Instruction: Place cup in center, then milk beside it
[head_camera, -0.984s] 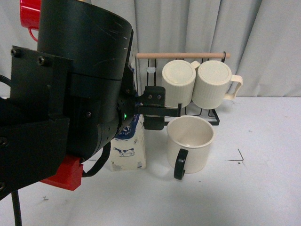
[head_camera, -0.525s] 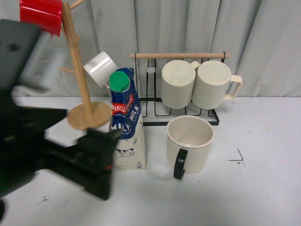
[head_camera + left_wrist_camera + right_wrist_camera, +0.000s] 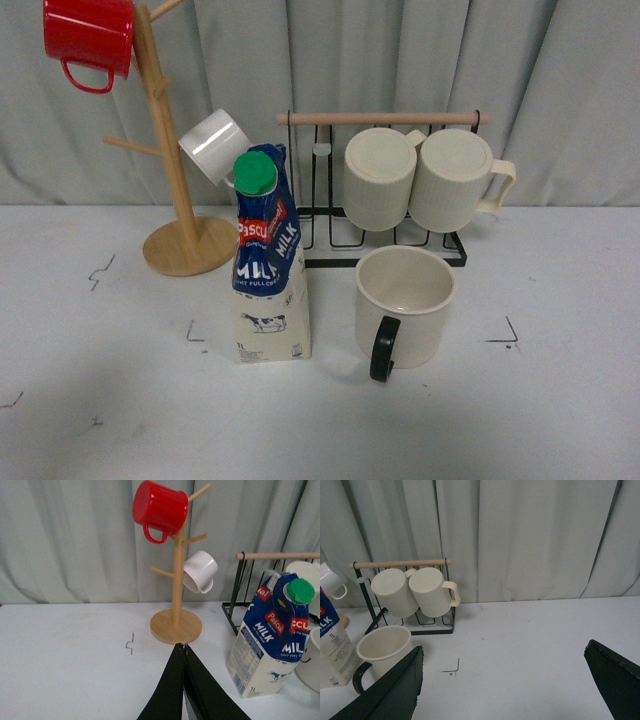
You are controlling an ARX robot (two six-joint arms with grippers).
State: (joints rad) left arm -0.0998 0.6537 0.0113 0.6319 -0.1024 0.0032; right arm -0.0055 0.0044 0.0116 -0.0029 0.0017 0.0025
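Observation:
The cup (image 3: 404, 308), wide and cream-white with a black handle turned toward me, stands upright on the white table. It also shows in the right wrist view (image 3: 384, 649). The milk (image 3: 268, 262) stands upright just left of the cup, with a small gap between them, and shows in the left wrist view (image 3: 272, 637). Neither arm shows in the front view. My left gripper (image 3: 184, 647) is shut and empty, to the left of the carton. My right gripper (image 3: 504, 672) is open and empty, to the right of the cup.
A wooden mug tree (image 3: 168, 150) carries a red mug (image 3: 88, 35) and a small white mug (image 3: 213, 146) at the back left. A black wire rack (image 3: 390, 190) behind the cup holds two ribbed cream mugs (image 3: 420, 178). Black corner marks (image 3: 508, 332) are on the table.
The left arm filled the left of the front view a second ago, drew back low to the left, and is now out of that view. Cup and milk have not moved.

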